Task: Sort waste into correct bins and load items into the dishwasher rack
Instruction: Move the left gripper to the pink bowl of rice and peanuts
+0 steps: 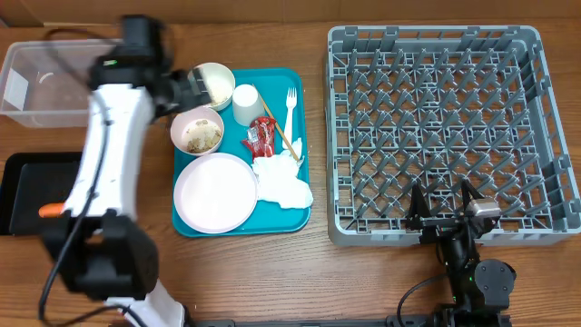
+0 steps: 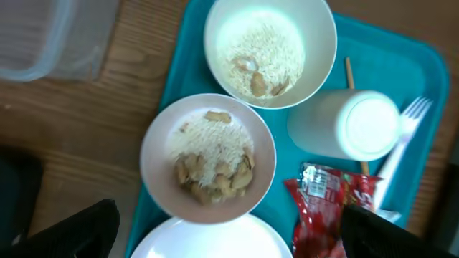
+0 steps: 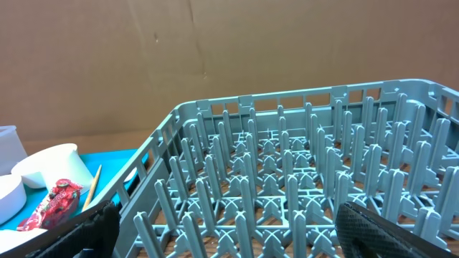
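Now, left tool [image 2: 229, 218] and right tool [image 3: 229, 229] both gape empty; pinch the pinkish bowl [image 2: 159, 159] squarely by its rim, keeping scraps [image 2: 213, 172] level.

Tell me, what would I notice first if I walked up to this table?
The big grey rack on the right catches the eye first, and it is empty. Next comes the bright teal tray in the middle, crowded with two bowls of food scraps, a white plate, a cup and a red wrapper.
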